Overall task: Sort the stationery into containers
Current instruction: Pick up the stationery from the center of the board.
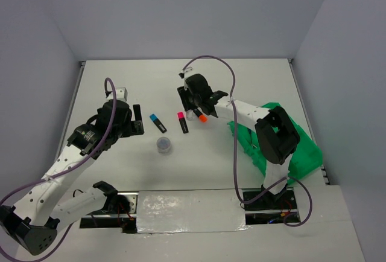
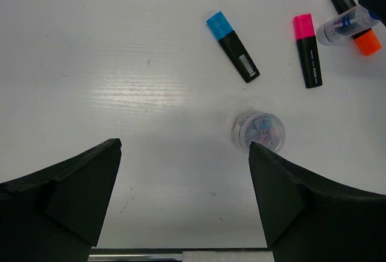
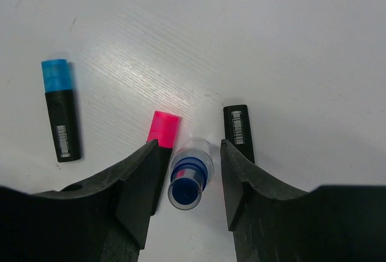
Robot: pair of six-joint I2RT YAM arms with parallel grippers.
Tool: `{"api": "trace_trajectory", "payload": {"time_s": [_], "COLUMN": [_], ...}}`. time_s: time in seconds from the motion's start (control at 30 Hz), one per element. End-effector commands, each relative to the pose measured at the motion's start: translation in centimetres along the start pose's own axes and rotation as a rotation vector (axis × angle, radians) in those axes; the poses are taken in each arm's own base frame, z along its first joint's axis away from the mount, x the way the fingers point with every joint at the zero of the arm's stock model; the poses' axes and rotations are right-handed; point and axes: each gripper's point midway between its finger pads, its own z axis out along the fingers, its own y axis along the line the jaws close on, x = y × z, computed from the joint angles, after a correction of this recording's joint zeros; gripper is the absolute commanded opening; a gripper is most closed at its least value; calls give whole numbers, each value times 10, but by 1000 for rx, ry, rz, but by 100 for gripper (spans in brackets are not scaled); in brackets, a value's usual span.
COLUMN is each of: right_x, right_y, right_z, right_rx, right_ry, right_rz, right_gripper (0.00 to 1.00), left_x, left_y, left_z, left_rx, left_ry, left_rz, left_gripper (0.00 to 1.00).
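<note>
On the worktop [image 1: 120, 75], nothing is showing in the tray [image 1: 304, 153] yet. Right gripper [image 3: 194, 146] is bracketing the bottle [image 3: 190, 174], clamp unclear. Left gripper [image 2: 184, 147] is hanging apart by the tub [image 2: 259, 132]. Highlighters [image 2: 306, 51] are lying loose.

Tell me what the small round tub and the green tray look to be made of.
The round tub looks like clear, glossy plastic: coloured bits inside show through its top. The green tray looks like opaque moulded plastic, going by its even bright colour; its finish is too small to judge.
</note>
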Motion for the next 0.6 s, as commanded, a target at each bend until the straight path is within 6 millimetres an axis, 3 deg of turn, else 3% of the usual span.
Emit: {"api": "trace_trajectory", "payload": {"time_s": [0.0, 0.27, 0.37, 0.4, 0.5, 0.57], "right_x": [-8, 2, -2, -3, -17, -30], "right_y": [-1, -3, 0, 1, 10, 14], "right_z": [-6, -11, -13, -14, -24, -35], "right_rx": [26, 32, 14, 6, -42, -69], "right_ry": [-25, -1, -9, -13, -56, -92], "right_rz": [13, 11, 8, 7, 15, 23], "right_gripper": [52, 51, 34, 22, 0, 0], "left_x": [-10, -8, -8, -8, -9, -9], "left_y": [-6, -9, -9, -9, -10, -10], "left_z": [-5, -3, -3, -4, -4, -4], "left_rx": [38, 53, 56, 57, 62, 61], "left_ry": [-38, -28, -27, -29, -32, -30], "left_rz": [-1, 10, 12, 11, 11, 13], "left_gripper": [99, 99, 99, 99, 99, 99]}}
